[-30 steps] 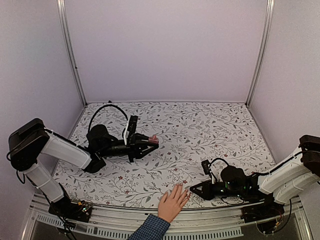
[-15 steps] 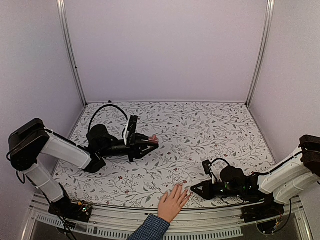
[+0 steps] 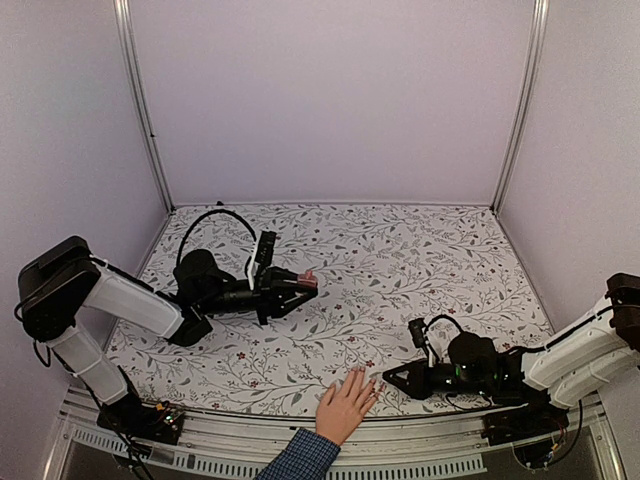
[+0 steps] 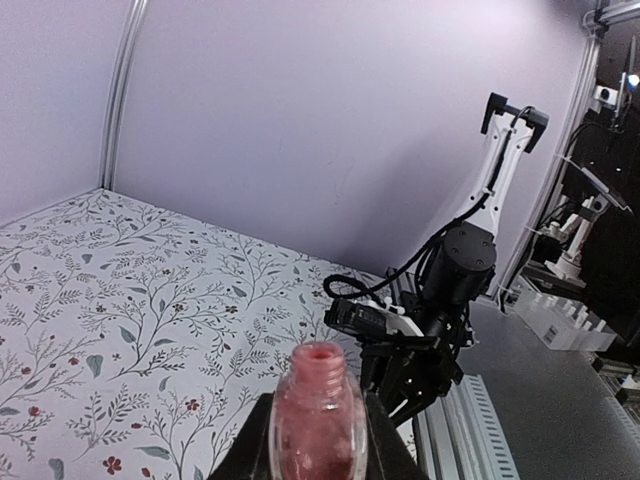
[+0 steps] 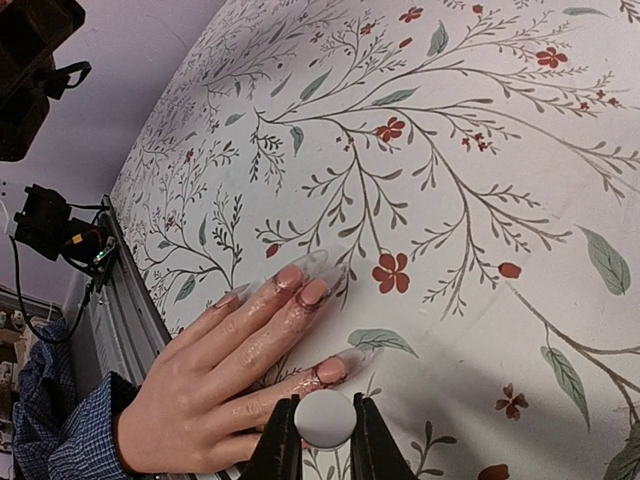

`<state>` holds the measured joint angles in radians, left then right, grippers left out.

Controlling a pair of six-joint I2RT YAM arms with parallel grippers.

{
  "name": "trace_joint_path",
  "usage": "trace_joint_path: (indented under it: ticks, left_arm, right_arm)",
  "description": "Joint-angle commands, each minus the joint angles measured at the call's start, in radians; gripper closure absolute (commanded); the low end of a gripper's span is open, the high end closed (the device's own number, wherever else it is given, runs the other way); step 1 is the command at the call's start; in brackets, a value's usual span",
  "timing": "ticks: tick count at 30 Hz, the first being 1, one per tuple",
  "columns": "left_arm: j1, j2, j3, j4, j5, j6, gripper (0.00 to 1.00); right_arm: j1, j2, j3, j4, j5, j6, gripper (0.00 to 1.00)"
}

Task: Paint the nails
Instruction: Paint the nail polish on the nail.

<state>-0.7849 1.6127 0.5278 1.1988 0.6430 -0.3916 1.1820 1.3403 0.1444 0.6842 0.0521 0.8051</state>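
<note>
Our right pincer (image 5: 322,452) is clamped tight on a white cap (image 5: 324,418), which we take to be the brush handle, though the bristles themselves are hidden under it. In the last second this pincer has barely moved, and its tip still sits just beside the fingertips rather than over them. We read that as a stroke on the nearest nail finishing, with a fresh dip or the next finger due.

Just past the cap lie the nails (image 5: 331,371) of the hand (image 5: 220,380), resting flat, palm down, at the near edge, and it has not moved. We count four nails in the wrist view, all tinted pink, with polish smeared onto the skin of the fingers as well; the thumb we cannot see.

Well apart, across the counter, our left pincer (image 4: 318,462) grips the pink bottle (image 4: 318,420), uncapped and upright, unmoved.

Tally: two pincers, one cap, one bottle, one hand, one blue checked sleeve cuff (image 3: 300,458).
</note>
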Motion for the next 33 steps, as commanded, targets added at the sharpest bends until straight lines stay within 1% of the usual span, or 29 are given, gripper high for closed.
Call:
trace_joint_path:
  ticks: [1,33]
  left_arm:
    - [0.015,0.015,-0.001,0.048,0.01,-0.007,1.0]
    - [0.015,0.015,-0.005,0.054,0.007,-0.01,1.0]
  right_arm:
    - [0.019,-0.007,-0.006,0.054,-0.002,-0.031,1.0]
    - [0.024,-0.001,0.004,0.036,-0.019,-0.02,1.0]
